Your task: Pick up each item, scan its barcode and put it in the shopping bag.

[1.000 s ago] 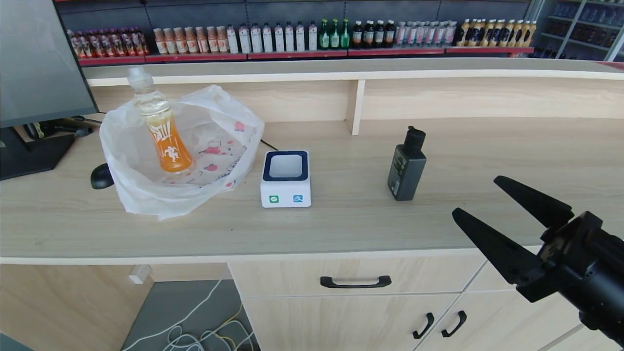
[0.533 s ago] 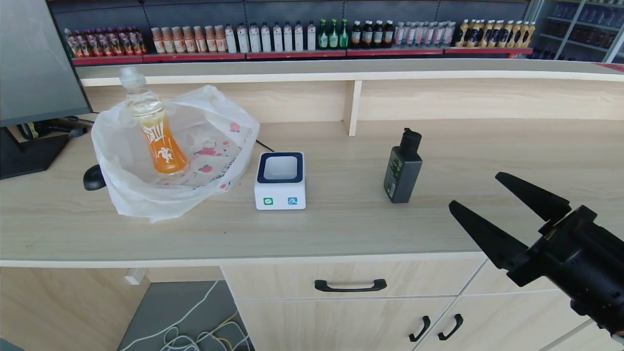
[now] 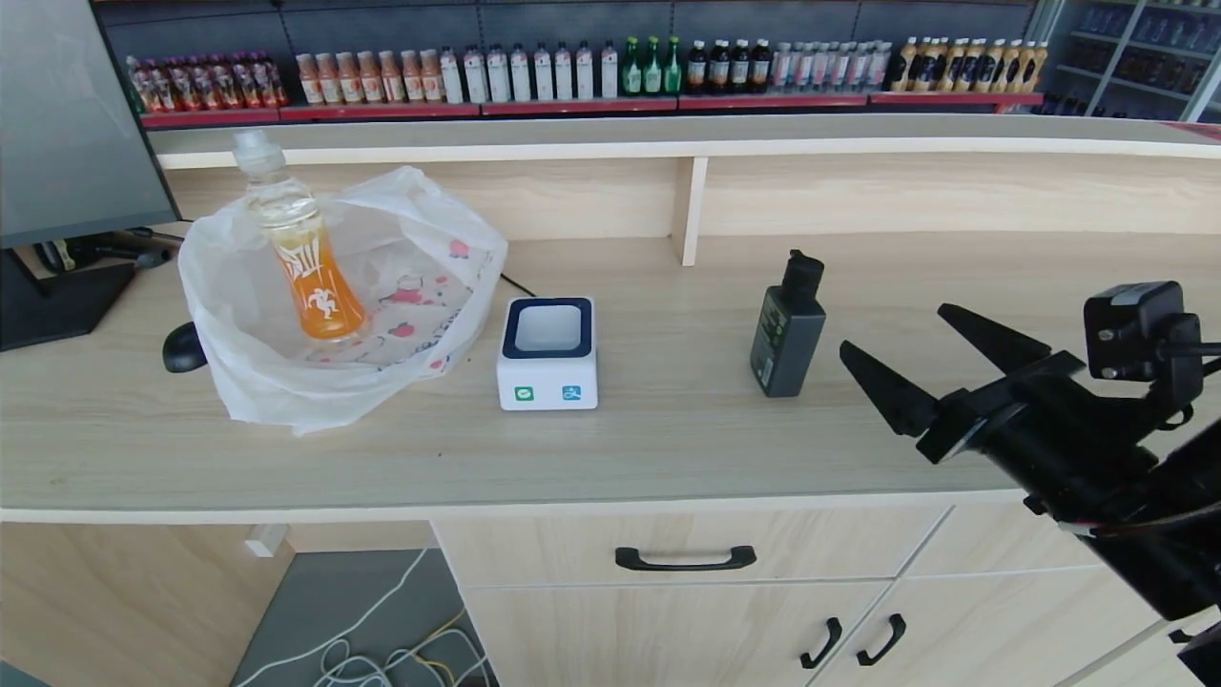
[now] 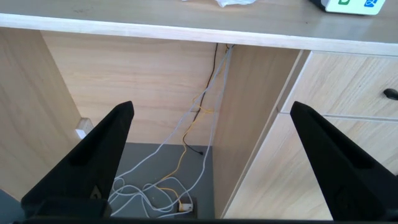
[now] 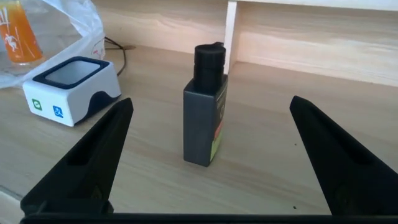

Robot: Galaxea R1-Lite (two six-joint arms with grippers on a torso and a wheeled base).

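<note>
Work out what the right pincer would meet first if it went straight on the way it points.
Probably the dark bottle, upright on the counter: the right wrist view centres it ahead of the open right pincer, nothing between them. Depth is uncertain.

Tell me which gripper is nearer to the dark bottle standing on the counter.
Right. The right gripper is open beside the dark bottle, facing it, not touching. The left gripper is open below the counter, near the cables.

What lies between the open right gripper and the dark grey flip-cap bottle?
Just bare wooden countertop between right gripper and bottle, per head view.
</note>
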